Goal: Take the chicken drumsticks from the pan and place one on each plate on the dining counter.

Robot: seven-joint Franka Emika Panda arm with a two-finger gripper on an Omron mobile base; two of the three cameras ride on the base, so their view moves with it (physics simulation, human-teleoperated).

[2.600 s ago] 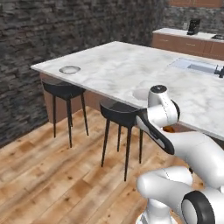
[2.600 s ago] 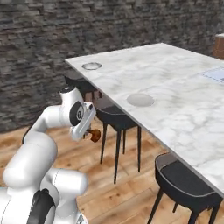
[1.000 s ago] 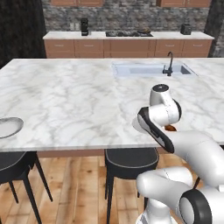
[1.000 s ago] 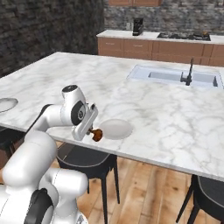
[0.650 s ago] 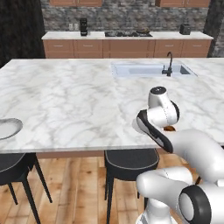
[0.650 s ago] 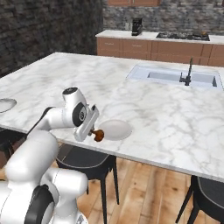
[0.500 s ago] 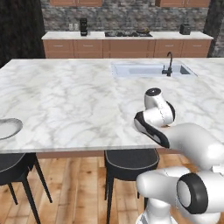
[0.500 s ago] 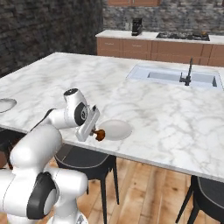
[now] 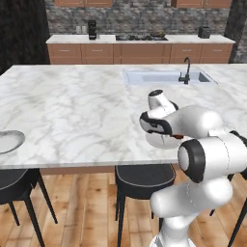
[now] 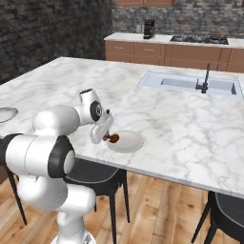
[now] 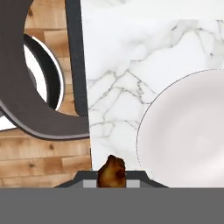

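My gripper (image 10: 107, 136) is shut on a golden-brown chicken drumstick (image 10: 114, 138), held just above the near edge of the dining counter (image 10: 157, 105). A round grey-white plate (image 10: 127, 142) lies right beside it on the marble. In the hand view the drumstick (image 11: 111, 169) sticks up between the fingertips of my gripper (image 11: 111, 183), over bare marble just off the plate's (image 11: 188, 131) rim. A second plate (image 9: 7, 141) sits far to the left by the counter's edge; the right base view has this plate (image 10: 5, 114) at its left edge.
Black stools (image 9: 144, 174) stand under the counter's near edge, and one stool (image 11: 30, 92) lies below the hand. A sink with a dark tap (image 9: 185, 77) is set into the counter's far side. Brown cabinets (image 9: 120, 50) line the back wall.
The base has swung round to face the counter since the earliest frames. Over the last second the arm has reached forward, carrying the held drumstick closer to the near plate.
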